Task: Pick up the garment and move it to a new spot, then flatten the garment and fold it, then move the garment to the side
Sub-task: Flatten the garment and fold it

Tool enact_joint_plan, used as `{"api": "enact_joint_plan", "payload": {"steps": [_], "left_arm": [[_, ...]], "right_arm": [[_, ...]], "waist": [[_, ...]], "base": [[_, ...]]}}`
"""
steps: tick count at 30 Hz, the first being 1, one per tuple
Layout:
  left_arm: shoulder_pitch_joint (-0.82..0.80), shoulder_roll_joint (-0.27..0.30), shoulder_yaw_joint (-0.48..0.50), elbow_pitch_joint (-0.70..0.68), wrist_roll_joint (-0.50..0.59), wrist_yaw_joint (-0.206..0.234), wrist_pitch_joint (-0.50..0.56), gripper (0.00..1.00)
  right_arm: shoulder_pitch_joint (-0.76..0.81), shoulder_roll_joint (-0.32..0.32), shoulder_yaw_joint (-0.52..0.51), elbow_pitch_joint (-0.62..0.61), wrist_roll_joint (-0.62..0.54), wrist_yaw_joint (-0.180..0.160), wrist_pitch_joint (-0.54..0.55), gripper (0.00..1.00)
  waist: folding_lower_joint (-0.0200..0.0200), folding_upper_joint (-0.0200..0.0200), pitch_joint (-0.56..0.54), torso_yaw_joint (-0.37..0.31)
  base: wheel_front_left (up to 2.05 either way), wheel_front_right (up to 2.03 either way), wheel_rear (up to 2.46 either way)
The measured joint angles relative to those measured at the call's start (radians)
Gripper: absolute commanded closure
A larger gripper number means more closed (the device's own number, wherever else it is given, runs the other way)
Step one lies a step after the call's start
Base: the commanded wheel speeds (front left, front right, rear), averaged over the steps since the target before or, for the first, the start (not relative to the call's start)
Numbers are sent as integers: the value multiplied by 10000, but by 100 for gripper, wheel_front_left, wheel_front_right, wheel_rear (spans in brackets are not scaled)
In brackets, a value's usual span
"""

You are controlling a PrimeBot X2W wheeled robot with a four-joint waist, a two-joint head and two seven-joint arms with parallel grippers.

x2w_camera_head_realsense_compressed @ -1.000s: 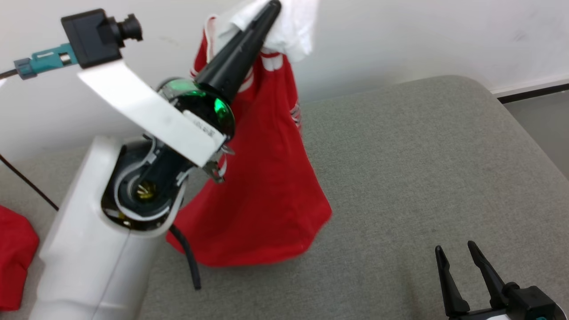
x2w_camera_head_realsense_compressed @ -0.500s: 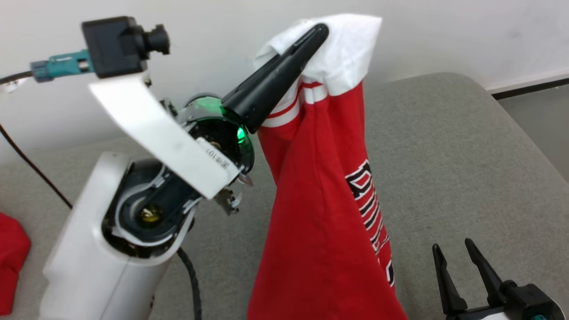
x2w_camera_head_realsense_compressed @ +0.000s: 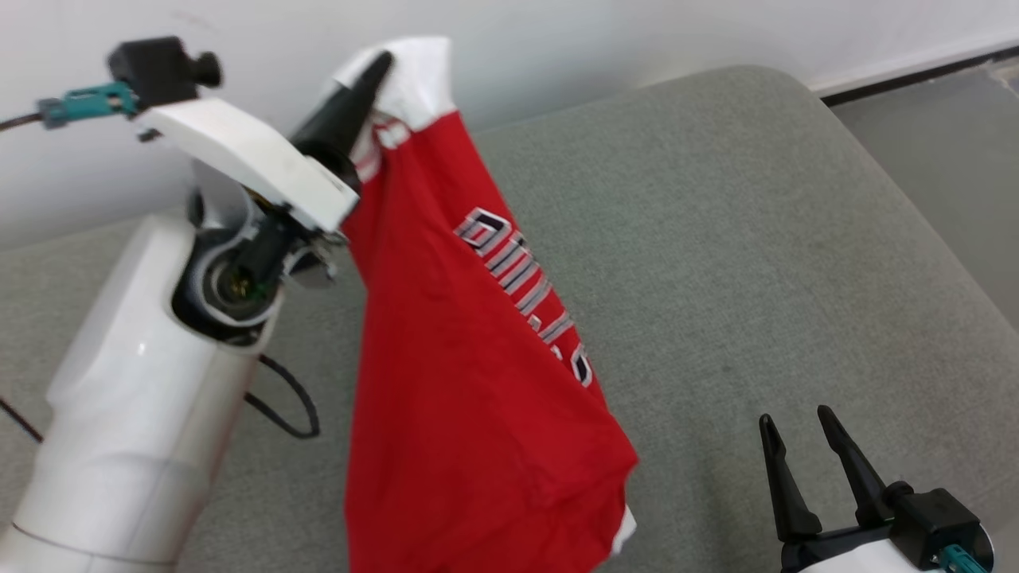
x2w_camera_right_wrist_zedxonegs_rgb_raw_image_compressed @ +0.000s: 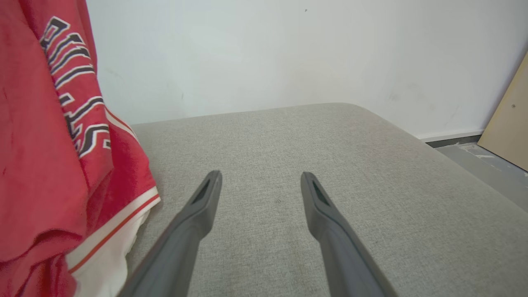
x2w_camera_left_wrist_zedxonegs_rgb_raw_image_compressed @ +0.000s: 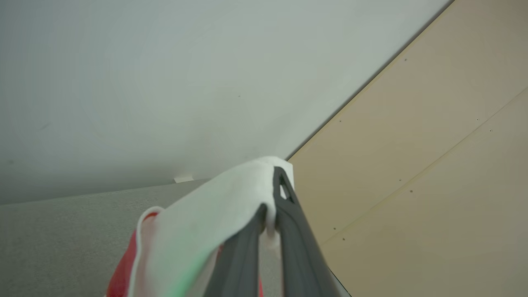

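Left gripper [x2w_camera_head_realsense_compressed: 379,65]: clenched on the white sleeve of the red garment [x2w_camera_head_realsense_compressed: 478,382], raised well above the grey cushion [x2w_camera_head_realsense_compressed: 756,239], over its far edge by the wall. Hanging from that pinch over the cushion: red cloth with striped lettering down the front and a white-and-red band at the hem (lowest part cut off by the head view's bottom edge). Right gripper [x2w_camera_head_realsense_compressed: 796,415]: released, fingers spread wide with nothing between them, low over the cushion's near right part, near the hem. Count: one garment, two grippers, one black cable [x2w_camera_head_realsense_compressed: 290,406] looping on the cushion. Against half a second earlier: same pinch on the sleeve, same wide right fingers, head view shifted as a whole.
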Motion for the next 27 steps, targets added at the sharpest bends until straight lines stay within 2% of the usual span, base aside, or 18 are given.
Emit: {"api": "enact_joint_plan", "payload": {"steps": [6, 8, 9, 16, 19, 22, 27], "left_arm": [[-979, 336, -134, 2034, 1503, -79, -1461, 100], [-1174, 393, -219, 2692, 1918, -75, -1996, 51], [-1243, 407, -276, 2980, 2151, -75, -2272, 0], [-1247, 359, -968, 4251, 3009, -159, -2922, 0], [-1052, 437, -1091, 4500, 3164, -61, -3135, 0], [-850, 410, -1141, 4474, 3475, 316, -3666, 0], [-163, -351, -1559, 3680, 3649, 512, -4136, 0]], "right_arm": [[-198, 69, -6, -33, 56, 0, -2, 0], [-229, 90, -12, -33, 59, 0, 0, 0], [-244, 92, -25, -33, 59, 0, 0, 0], [-254, 127, -190, -27, 58, 0, 0, 0], [-229, 146, -213, -2, 29, 2, 0, 0], [-160, 138, -234, 0, -21, 0, 0, 0], [2, 86, -311, -12, -69, 0, 0, 0]], "waist": [[0, 0, 532, -309], [0, 0, 675, -385], [0, 0, 735, -413], [0, 0, 812, -298], [0, 1, 704, -141], [0, 0, 566, 54], [0, 0, 322, 450]], "base": [[0, 0, 0], [0, 0, 0], [0, 0, 0], [0, 0, 0], [0, 0, 0], [0, 0, 0], [0, 0, 0]]}}
